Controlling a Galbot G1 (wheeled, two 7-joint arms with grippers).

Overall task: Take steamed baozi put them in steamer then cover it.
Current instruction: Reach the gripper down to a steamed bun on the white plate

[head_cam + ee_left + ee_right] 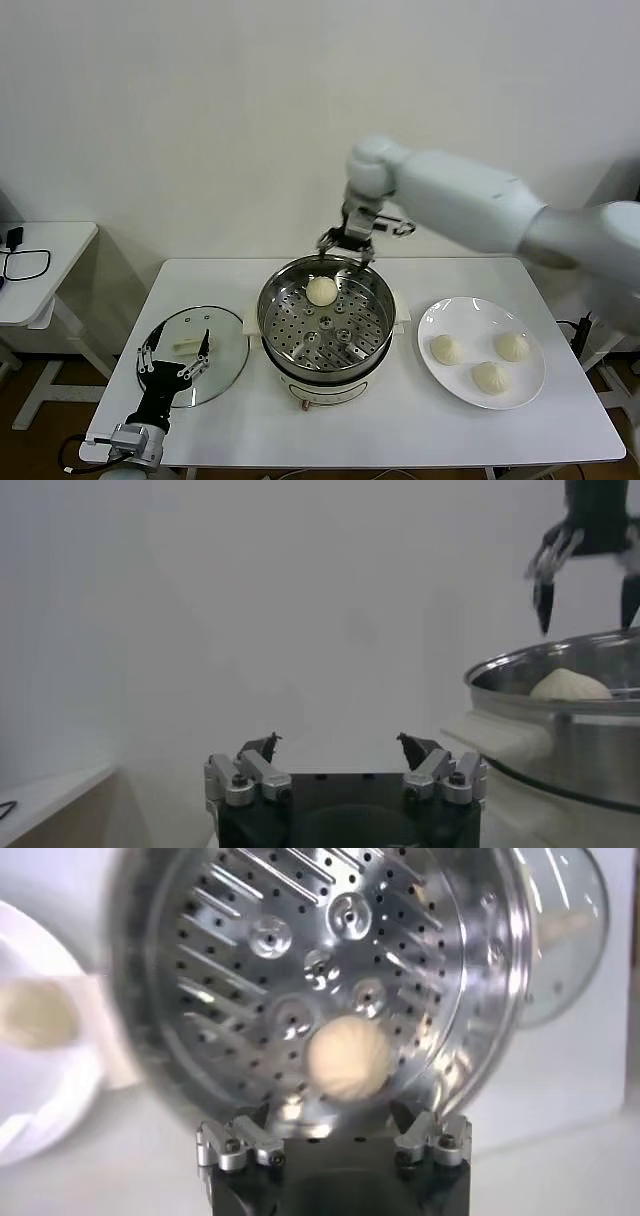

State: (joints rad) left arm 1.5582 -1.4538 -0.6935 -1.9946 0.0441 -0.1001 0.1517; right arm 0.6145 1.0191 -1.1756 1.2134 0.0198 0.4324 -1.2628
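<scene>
Steel steamer (325, 325) at frame centre holds one baozi (321, 291); three wait on plate (440, 377), lower right. Right gripper (346, 250) wide, empty above it. Left gripper (174, 353) wide, idle. Dough probably soft: grip sides gently.

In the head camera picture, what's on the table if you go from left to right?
Glass lid with the open left gripper over it → steamer with one baozi inside → plate with three baozi.
</scene>
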